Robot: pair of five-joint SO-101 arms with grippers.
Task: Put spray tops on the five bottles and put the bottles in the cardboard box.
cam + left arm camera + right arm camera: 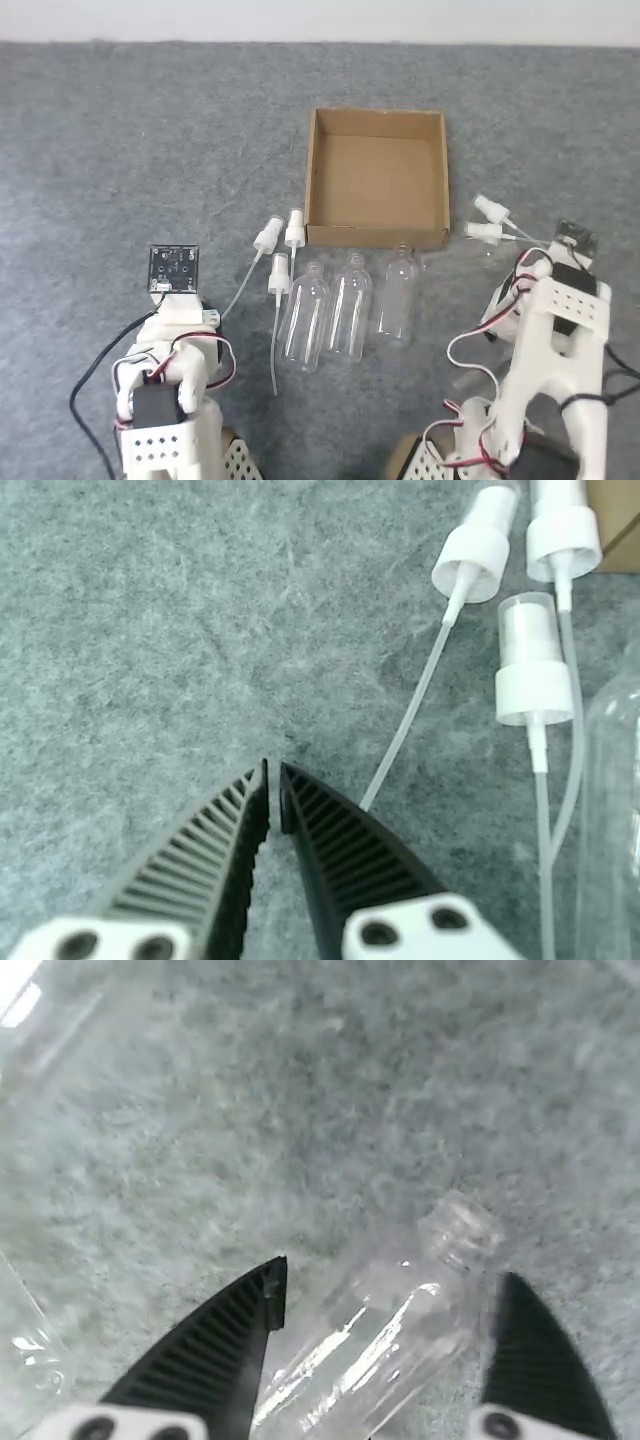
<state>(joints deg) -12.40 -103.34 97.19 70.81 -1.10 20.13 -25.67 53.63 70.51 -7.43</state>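
1. Grey felt-like cloth (pixel 120 150) covers the table. Its nap should stop round things from rolling.
2. Brown cardboard box (pixel 312 170), shallow, square and stiff-walled, sits open at mid-table.
3. Three clear plastic bottles (pixel 350 305) lie side by side just in front of the box, necks toward it. A fourth bottle (pixel 380 1340) lies between the wide-spread jaws of the right gripper (pixel 394 1275), not yet clamped. They are probably light, thin-walled and slick, so grip gently at mid-body.
4. White spray tops (pixel 279 272) with long, bendy dip tubes lie left of the box, and two more (pixel 490 209) lie right of it. Take them by the collar, not the tube.
5. Left gripper (pixel 274 770) hangs over the cloth near the tops, jaws almost together and empty.
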